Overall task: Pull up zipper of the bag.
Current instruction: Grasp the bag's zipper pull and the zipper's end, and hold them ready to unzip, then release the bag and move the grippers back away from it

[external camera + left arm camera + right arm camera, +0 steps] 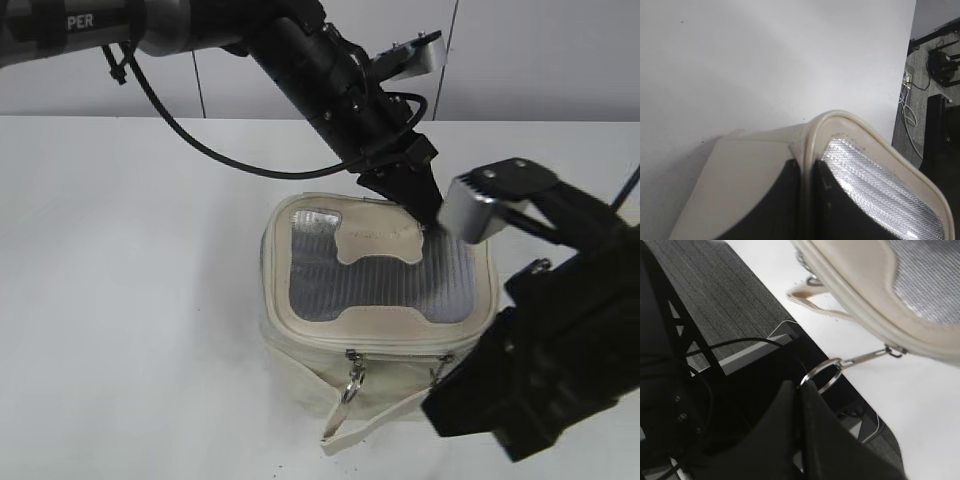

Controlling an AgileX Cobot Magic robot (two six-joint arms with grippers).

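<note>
The bag (375,320) stands on the white table (130,300). The left pincer (425,212) pinches the rim at the far right of the lid. The right pincer (801,390) is pressed together on the ring of one zipper (855,360) pull, stretched away from the bag. In the exterior view this pincer's tip is hidden behind its own arm.

Right gripper (452,385) hides bag (300,340) front corner (second zipper pull mostly covered).

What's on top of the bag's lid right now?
The left gripper presses on the bag at the lid's far right rim, fingers closed over the rim in the left wrist view. A cream patch lies on the grey mesh. The gripper hides the rim beneath it.
</note>
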